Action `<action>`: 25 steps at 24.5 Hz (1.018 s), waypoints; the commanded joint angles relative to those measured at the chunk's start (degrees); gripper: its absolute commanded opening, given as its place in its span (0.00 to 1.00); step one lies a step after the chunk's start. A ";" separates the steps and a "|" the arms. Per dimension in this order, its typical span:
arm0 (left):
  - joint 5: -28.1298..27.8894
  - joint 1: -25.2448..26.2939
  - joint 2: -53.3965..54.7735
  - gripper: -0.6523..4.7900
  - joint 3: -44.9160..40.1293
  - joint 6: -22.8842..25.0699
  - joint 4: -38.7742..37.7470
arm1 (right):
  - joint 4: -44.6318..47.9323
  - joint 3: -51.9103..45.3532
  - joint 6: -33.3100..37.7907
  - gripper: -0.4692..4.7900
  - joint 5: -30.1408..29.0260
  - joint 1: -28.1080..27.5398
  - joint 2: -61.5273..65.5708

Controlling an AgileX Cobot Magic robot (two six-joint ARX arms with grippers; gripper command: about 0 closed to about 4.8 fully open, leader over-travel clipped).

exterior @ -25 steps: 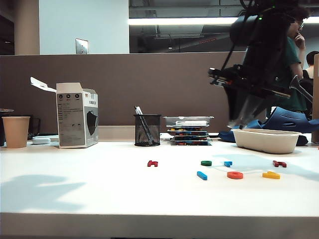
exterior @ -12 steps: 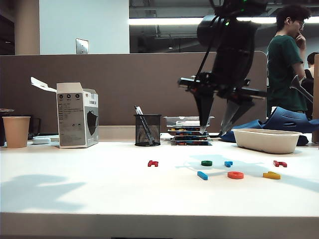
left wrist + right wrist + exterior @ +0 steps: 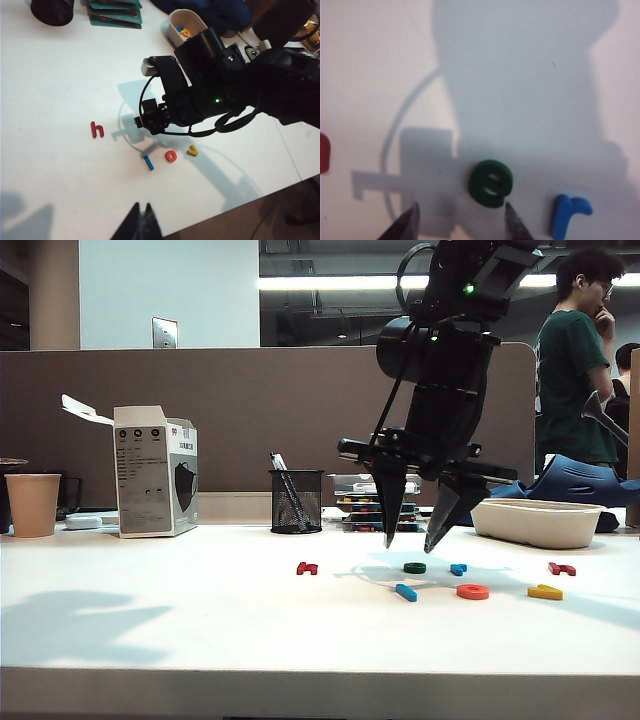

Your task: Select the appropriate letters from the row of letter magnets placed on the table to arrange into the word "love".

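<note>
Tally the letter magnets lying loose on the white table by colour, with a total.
Blue letters: 2
Red letters: 2
Green letter: 1
Orange letter: 1
Yellow letter: 1
Total: 7
Right gripper open above the green letter; left gripper shut, over the table's near edge.

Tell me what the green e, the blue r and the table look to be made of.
Green e: likely moulded plastic, with rounded edges and a soft sheen in the right wrist view, just ahead of the open right gripper.
Blue r: apparently the same plastic, with a solid glossy colour.
Table: smooth white top, possibly laminate; it shows crisp shadows and no grain.
</note>
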 commanded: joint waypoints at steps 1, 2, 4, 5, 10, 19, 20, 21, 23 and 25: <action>-0.17 -0.07 -0.15 0.11 0.17 0.24 0.48 | 0.52 0.35 0.26 0.50 0.20 0.02 0.39; -0.17 -0.07 -0.15 0.11 0.17 0.24 0.50 | 0.52 0.35 0.24 0.50 0.17 0.02 0.66; -0.15 -0.07 -0.15 0.11 0.17 0.24 0.50 | 0.70 0.33 0.24 0.50 0.20 0.02 1.14; -0.17 -0.07 -0.15 0.11 0.17 0.24 0.50 | 0.83 0.33 0.24 0.50 0.15 0.02 1.31; -0.15 -0.07 -0.15 0.11 0.17 0.24 0.50 | 1.62 0.35 0.24 0.50 0.20 0.02 1.73; -0.17 -0.07 -0.15 0.11 0.17 0.24 0.50 | 1.79 0.35 0.24 0.50 0.17 0.00 3.45; -0.17 -0.07 -0.15 0.11 0.17 0.24 0.50 | 1.86 0.35 0.24 0.50 0.17 0.00 3.48; -0.15 -0.07 -0.15 0.11 0.17 0.24 0.50 | 2.21 0.35 0.24 0.49 0.17 0.00 3.48; -0.17 -0.07 -0.15 0.11 0.17 0.24 0.50 | 2.45 0.35 0.24 0.49 0.17 0.02 3.48; -0.17 -0.07 -0.15 0.11 0.17 0.24 0.50 | 2.38 0.33 0.24 0.49 0.17 0.02 3.50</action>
